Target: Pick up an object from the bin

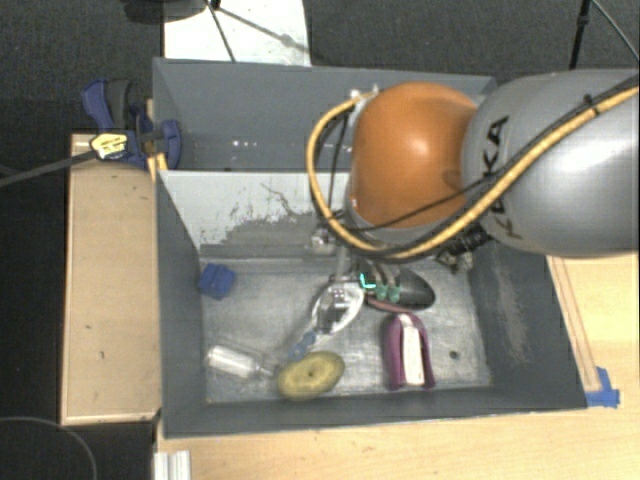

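Observation:
My gripper (338, 306) reaches down from under the orange wrist cover into the middle of the bin and shows as a silvery tip just above the floor. Just to its right lies a dark oval thing (408, 293) with a green spot at its left end. In front of that lies a purple and white oblong object (405, 352). A yellow-green round disc (310, 374) rests at the bin's near wall, below and a little left of the gripper. A small blue-tipped piece (301, 348) lies between the disc and the gripper.
A clear plastic piece (234, 361) lies at the near left of the bin floor. A small blue block (215, 281) sits at the left wall. The arm and its orange cover hide the back right of the bin.

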### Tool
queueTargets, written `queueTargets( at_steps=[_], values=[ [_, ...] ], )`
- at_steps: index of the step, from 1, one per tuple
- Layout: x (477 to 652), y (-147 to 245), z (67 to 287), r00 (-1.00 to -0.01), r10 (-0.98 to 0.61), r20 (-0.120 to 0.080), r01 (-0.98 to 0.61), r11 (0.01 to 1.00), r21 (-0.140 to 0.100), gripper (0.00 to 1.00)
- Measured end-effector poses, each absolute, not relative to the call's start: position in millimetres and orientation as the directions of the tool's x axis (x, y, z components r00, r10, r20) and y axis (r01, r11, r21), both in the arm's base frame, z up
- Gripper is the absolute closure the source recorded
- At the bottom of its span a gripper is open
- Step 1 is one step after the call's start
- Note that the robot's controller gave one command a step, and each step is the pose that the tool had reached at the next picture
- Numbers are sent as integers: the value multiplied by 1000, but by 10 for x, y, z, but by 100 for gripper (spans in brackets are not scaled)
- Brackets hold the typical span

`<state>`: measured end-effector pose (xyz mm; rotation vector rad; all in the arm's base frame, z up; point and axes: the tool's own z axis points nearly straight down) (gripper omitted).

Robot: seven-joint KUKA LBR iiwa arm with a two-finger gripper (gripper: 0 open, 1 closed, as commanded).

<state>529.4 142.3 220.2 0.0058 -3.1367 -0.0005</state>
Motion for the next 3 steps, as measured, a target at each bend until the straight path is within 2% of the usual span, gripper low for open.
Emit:
queueTargets(
  at_steps=[1, 2, 3],
  values=[
    [5491, 743, 712, -949, -315, -8, -315, 949, 1, 0],
    [5507, 758, 743, -951, -310, -14, -310, 951, 0, 100],
    [5452, 715, 2269, -831, -556, -9, -556, 831, -4, 100]
  ],
)
